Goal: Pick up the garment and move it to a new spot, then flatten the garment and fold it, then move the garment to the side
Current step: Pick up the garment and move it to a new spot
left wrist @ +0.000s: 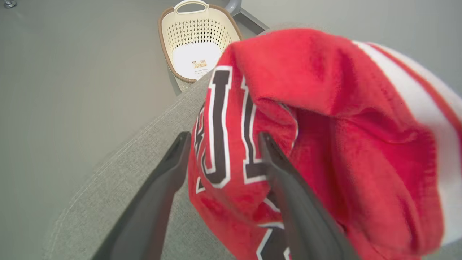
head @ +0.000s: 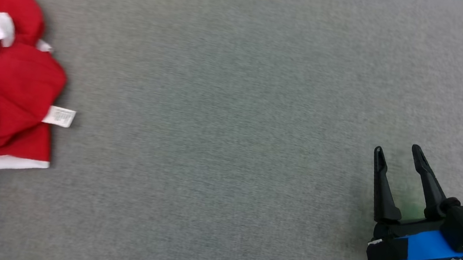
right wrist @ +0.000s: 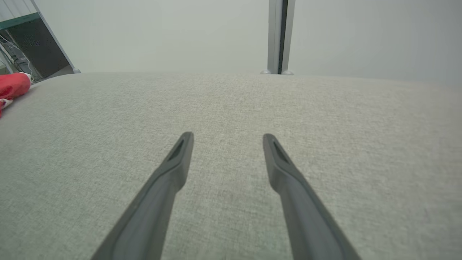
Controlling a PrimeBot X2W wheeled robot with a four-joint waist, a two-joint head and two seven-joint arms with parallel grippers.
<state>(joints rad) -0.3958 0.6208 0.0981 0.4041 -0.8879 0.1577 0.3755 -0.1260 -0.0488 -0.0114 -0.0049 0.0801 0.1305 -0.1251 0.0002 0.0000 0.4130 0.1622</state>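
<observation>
Splayed left claw by crumpled garment

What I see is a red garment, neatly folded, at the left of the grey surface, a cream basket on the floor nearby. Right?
Not folded: the head view shows the red garment crumpled in a heap at the left of the grey surface. The cream basket does sit on the floor nearby.

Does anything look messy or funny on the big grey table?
Yes. The red and white garment lies crumpled in a heap at the far left of the grey table, not spread flat, and its white tag sticks out sideways. Nothing else looks odd.
</observation>
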